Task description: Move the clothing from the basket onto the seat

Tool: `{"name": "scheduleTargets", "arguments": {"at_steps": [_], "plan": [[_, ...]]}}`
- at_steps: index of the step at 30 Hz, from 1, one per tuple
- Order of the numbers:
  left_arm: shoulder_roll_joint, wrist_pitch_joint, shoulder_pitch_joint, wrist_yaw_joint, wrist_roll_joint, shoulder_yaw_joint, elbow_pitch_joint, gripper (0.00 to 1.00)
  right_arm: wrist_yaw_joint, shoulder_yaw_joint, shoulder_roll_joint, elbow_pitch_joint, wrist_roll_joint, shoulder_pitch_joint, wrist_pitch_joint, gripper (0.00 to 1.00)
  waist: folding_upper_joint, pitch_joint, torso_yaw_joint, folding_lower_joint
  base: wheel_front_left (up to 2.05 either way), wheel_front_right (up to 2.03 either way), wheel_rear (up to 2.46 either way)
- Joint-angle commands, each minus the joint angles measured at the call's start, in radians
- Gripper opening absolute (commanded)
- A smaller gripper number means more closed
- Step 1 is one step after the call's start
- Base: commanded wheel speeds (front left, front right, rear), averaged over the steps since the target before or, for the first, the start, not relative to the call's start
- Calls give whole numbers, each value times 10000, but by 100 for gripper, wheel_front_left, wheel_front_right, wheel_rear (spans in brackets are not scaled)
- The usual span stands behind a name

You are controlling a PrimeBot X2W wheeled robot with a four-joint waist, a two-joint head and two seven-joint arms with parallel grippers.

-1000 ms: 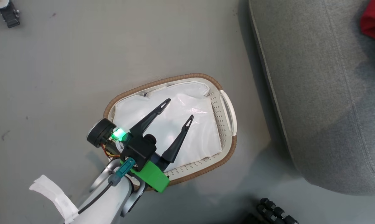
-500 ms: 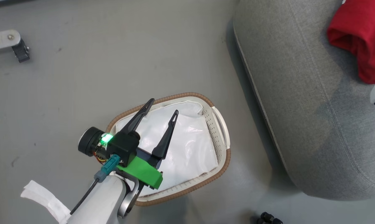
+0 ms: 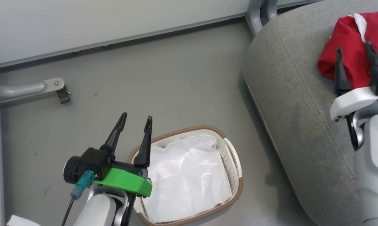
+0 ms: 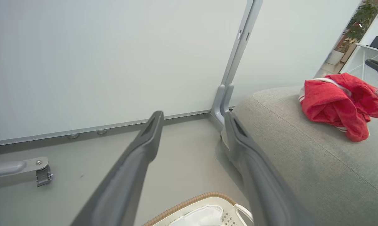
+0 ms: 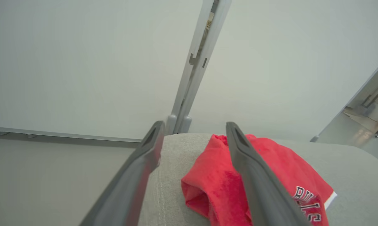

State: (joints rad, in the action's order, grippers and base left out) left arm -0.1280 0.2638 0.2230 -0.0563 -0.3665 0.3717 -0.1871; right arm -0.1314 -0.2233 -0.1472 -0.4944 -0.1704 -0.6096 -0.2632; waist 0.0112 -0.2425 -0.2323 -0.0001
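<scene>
A crumpled red garment [image 3: 349, 53] with white trim lies on the grey seat [image 3: 295, 103] at the upper right; the left wrist view has it [image 4: 336, 103] lying loose on the cushion [image 4: 302, 163]. My right gripper [image 3: 353, 48] hangs open just above it, and in its own view the clothing [image 5: 220, 185] lies under the spread fingers, on the seat [image 5: 358, 169]. The cream basket [image 3: 229, 157] with its brown rim stands on the floor at bottom centre, showing a white liner [image 3: 186, 179]. My left gripper [image 3: 135, 117] is open over the basket's left rim, empty.
A pale wall panel [image 3: 113, 18] with a grey upright post [image 3: 261, 11] runs along the far side. A grey metal leg with a black caster [image 3: 63, 94] sits on the floor at the left. Bare grey floor [image 3: 176, 78] lies between the basket and the wall.
The head camera has tilted up, bringing the wall and right arm into view. The right gripper has come into view, open over the red garment on the seat. The left gripper has shifted off the liner toward the basket's left rim.
</scene>
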Motion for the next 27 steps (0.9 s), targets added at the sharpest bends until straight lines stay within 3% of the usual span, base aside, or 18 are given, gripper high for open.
{"name": "scheduleTargets", "arguments": {"at_steps": [1,7,13,21,27], "plan": [[48,6,-309,67,102,-223,-41,100,15,95,127,135,95,280,-21,100,-112,978,754,1,0,0,0],[319,7,-1095,131,265,-1359,-191,100,15,738,753,751,683,1227,-21,100,-112,1606,1395,1,0,0,0],[469,6,-1800,163,438,-2319,-295,100,15,1362,939,1343,1717,2561,-21,100,-112,1961,1890,1,0,0,0],[607,6,-2859,-37,541,-3343,-226,100,15,2221,942,2179,3303,4372,-22,100,-112,2219,2011,1,0,0,0],[710,6,-3462,-161,557,-3756,-145,100,15,2492,944,2455,3738,5221,-22,100,-112,2269,1839,1,0,0,0]]}}
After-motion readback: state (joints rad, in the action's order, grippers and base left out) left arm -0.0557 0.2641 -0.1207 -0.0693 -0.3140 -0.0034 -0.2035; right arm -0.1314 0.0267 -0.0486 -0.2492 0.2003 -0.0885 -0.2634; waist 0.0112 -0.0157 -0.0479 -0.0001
